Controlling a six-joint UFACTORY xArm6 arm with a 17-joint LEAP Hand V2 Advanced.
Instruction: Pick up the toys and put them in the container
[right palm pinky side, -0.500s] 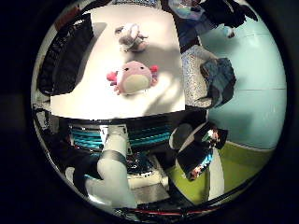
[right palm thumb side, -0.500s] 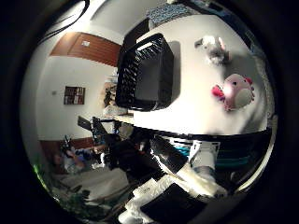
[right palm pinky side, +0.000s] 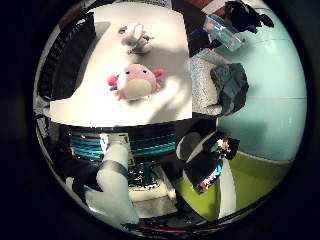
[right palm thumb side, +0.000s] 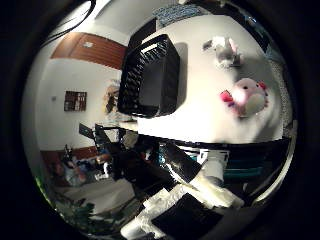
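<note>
Two soft toys, a pink round plush axolotl (right palm pinky side: 136, 82) and a small grey-white plush (right palm pinky side: 135, 37), lie apart on the white table (right palm thumb side: 200, 112) beside the black mesh container (right palm thumb side: 150, 80). The white-and-black hand (right palm pinky side: 115, 182) holds nothing; its finger spread I cannot tell. A descent off-centre could nudge the round plush away.

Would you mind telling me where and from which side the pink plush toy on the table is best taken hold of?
Probably across the round body of the pink plush toy, coming down from above. It lies flat on the white table, apart from the smaller plush toy and the black container, so both flanks look free. The small frills at its head seem too slight to hold.
</note>
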